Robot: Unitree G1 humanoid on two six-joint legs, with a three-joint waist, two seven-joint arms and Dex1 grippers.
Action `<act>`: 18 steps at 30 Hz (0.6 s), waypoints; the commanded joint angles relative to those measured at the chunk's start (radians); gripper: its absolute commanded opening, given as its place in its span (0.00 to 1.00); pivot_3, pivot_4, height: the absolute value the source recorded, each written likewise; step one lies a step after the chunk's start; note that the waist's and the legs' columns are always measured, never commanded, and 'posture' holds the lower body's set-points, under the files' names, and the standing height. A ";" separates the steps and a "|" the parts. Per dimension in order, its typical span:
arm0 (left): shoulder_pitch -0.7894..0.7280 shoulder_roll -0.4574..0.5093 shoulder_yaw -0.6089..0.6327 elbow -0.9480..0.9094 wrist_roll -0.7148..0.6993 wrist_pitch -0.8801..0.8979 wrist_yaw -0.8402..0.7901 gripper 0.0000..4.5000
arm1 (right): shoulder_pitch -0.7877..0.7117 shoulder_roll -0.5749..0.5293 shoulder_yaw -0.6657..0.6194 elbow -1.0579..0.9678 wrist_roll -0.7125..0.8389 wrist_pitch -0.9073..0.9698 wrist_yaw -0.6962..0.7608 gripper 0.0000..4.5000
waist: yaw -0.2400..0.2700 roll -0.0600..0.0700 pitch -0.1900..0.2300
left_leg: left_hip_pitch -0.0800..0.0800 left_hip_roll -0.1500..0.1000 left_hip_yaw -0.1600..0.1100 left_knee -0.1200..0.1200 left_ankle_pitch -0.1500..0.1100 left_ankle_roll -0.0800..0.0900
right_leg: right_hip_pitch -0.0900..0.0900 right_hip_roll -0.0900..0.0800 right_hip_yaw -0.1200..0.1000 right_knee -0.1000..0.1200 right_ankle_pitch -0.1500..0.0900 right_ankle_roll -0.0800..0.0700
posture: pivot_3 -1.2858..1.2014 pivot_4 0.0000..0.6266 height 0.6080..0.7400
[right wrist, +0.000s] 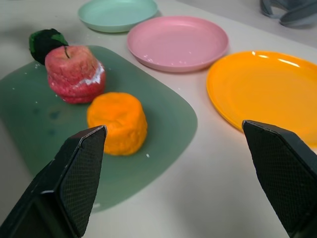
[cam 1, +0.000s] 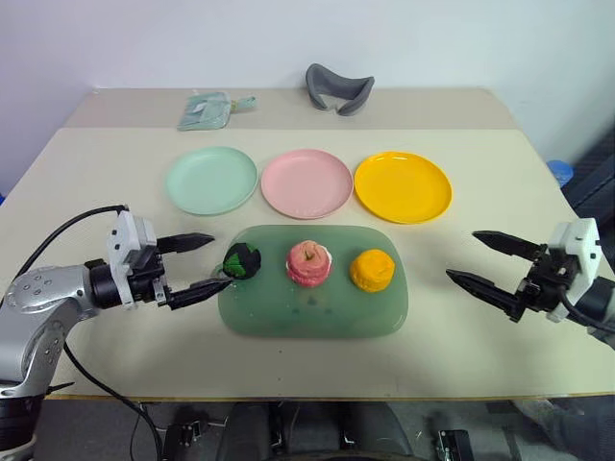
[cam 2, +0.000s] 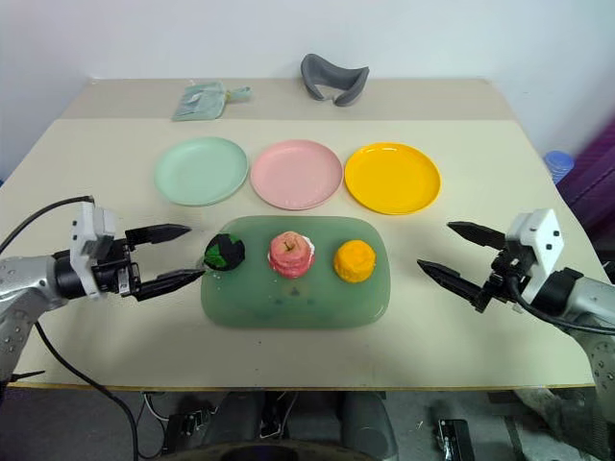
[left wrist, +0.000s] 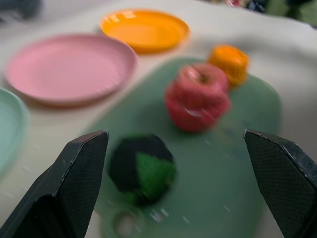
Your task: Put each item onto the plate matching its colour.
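Nearest, the left gripper (cam 1: 205,265) stands wide open and empty, its tips right beside the dark green ball (cam 1: 241,260) at the left end of the green tray (cam 1: 317,322); whether one tip already brushes it I can't quite tell. The apple (cam 1: 309,263) and orange ball (cam 1: 371,270) sit alongside. I'd centre the fingers around the ball, close gently, then lift to the mint plate (cam 1: 210,180). The right gripper (cam 1: 485,260) waits open, empty.

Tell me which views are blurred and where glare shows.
Left wrist view: soft all over, the green-and-black ball and the apple shape smeared. Right wrist view: sharper, with glare streaks on the yellow-orange plate. Both eye views: evenly lit, with a faint sheen on the green tray.
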 commanded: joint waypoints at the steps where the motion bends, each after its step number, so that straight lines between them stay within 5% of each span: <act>1: -0.005 0.013 0.049 -0.028 -0.017 -0.012 -0.009 1.00 | 0.002 -0.015 -0.039 -0.018 0.015 0.003 0.013 1.00 | 0.000 0.000 0.000 | 0.000 0.000 0.000 0.000 0.000 0.000 | 0.000 0.000 0.000 0.000 0.000 0.000 | 0.52 0.24 1.00; 11: -0.074 -0.023 0.022 0.011 0.095 -0.112 0.054 1.00 | -0.023 -0.003 -0.020 -0.020 0.006 -0.003 0.005 1.00 | 0.002 0.000 0.000 | 0.000 -0.001 -0.002 0.000 0.000 0.000 | 0.002 0.000 -0.002 -0.001 0.000 0.000 | 0.52 0.24 1.00; 18: -0.119 -0.034 0.000 0.003 0.023 -0.047 0.023 1.00 | -0.109 0.009 0.073 -0.019 0.012 -0.015 0.035 1.00 | 0.001 0.000 0.000 | 0.000 -0.001 -0.002 0.001 0.000 0.000 | 0.002 0.000 -0.002 -0.001 0.000 0.000 | 0.52 0.24 1.00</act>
